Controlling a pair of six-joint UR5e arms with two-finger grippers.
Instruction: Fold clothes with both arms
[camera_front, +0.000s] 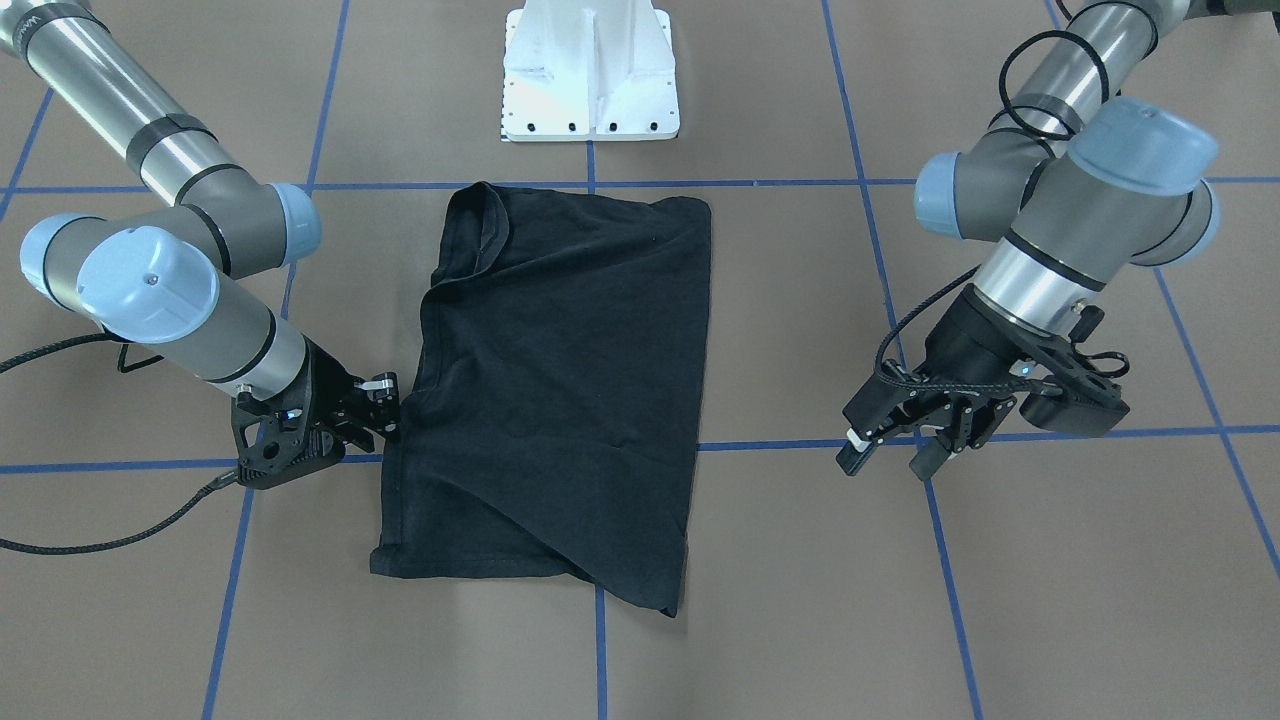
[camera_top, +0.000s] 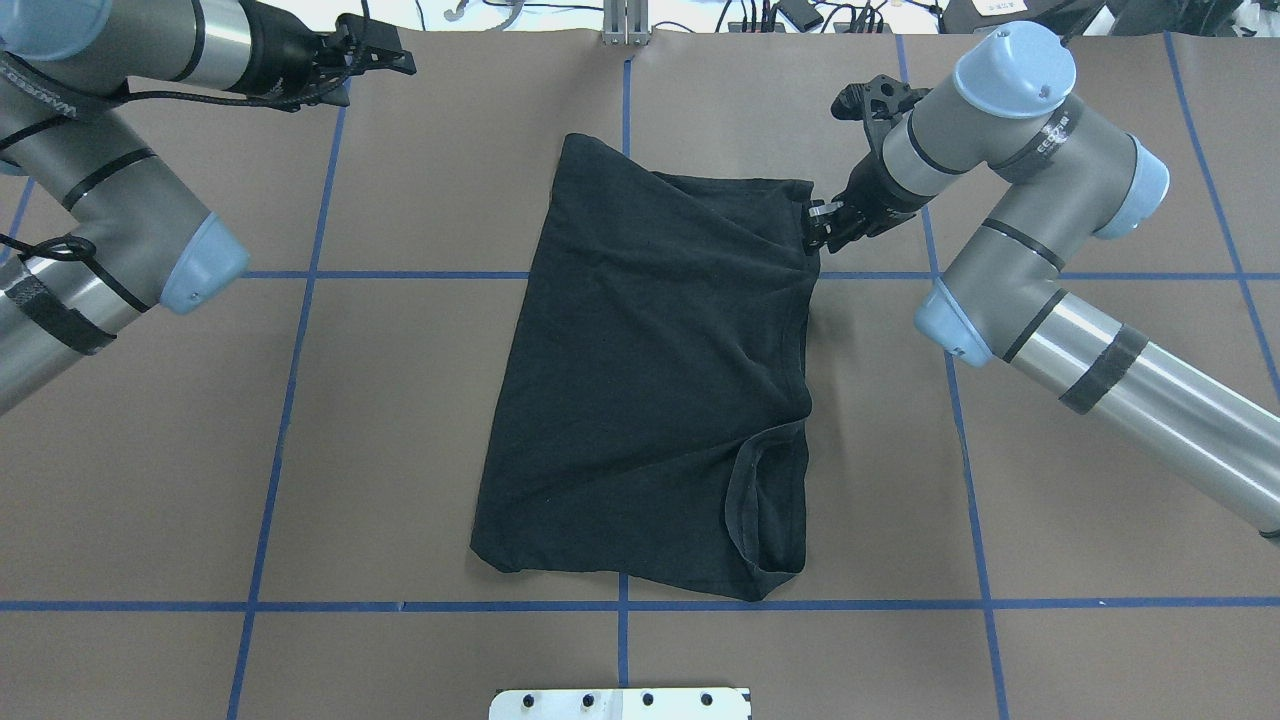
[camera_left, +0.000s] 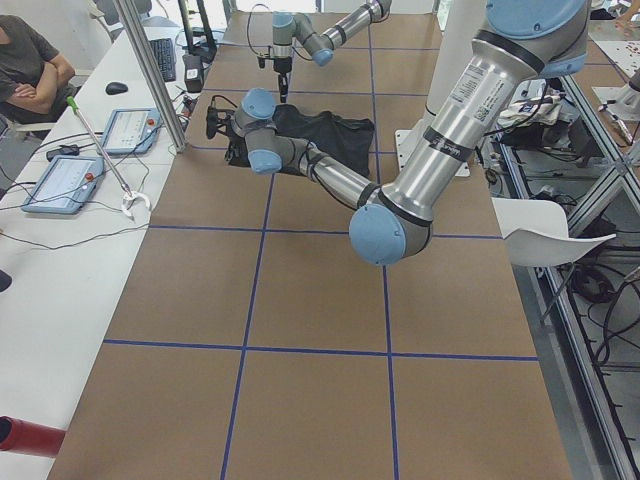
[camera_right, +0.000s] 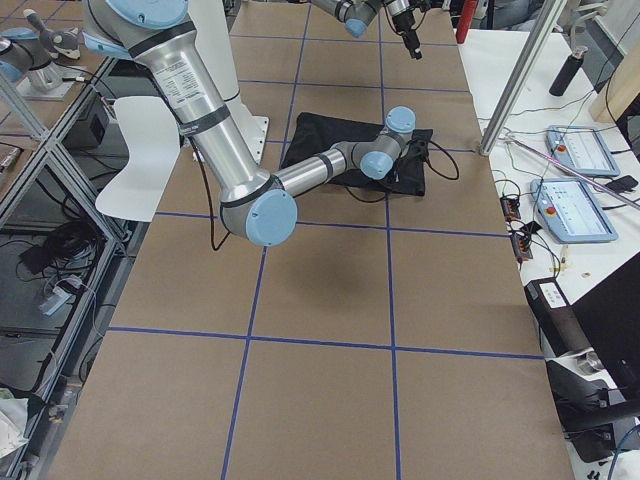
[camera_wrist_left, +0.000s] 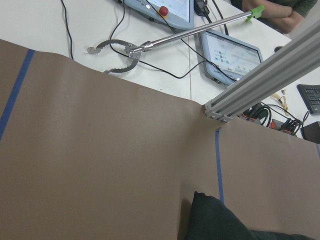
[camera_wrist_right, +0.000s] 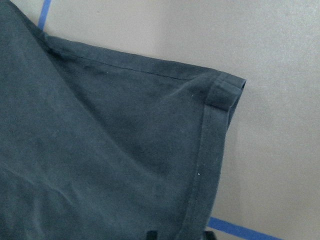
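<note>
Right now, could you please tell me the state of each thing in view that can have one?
T-shirt: folded over, lying flat, lightly wrinkled.
Left gripper: open, empty, well clear of the T-shirt.
Right gripper: at the T-shirt's side edge; slightly open.

The black short-sleeved T-shirt (camera_top: 650, 380) lies flat at the table's centre, folded lengthwise into a tall, slightly slanted oblong with no print showing. In the overhead view its collar (camera_top: 742, 500) sits at 5 o'clock and its hem at 12. The silver-grey tubular right arm (camera_top: 1040, 310), with light blue joint caps, reaches in from 3 o'clock. Its black right gripper (camera_top: 820, 225) hovers just above the shirt's 1 o'clock corner, its fingers slightly open. The matching left arm (camera_top: 110, 200) holds its left gripper (camera_top: 385, 58) well apart at 10 o'clock, fingers spread.
</note>
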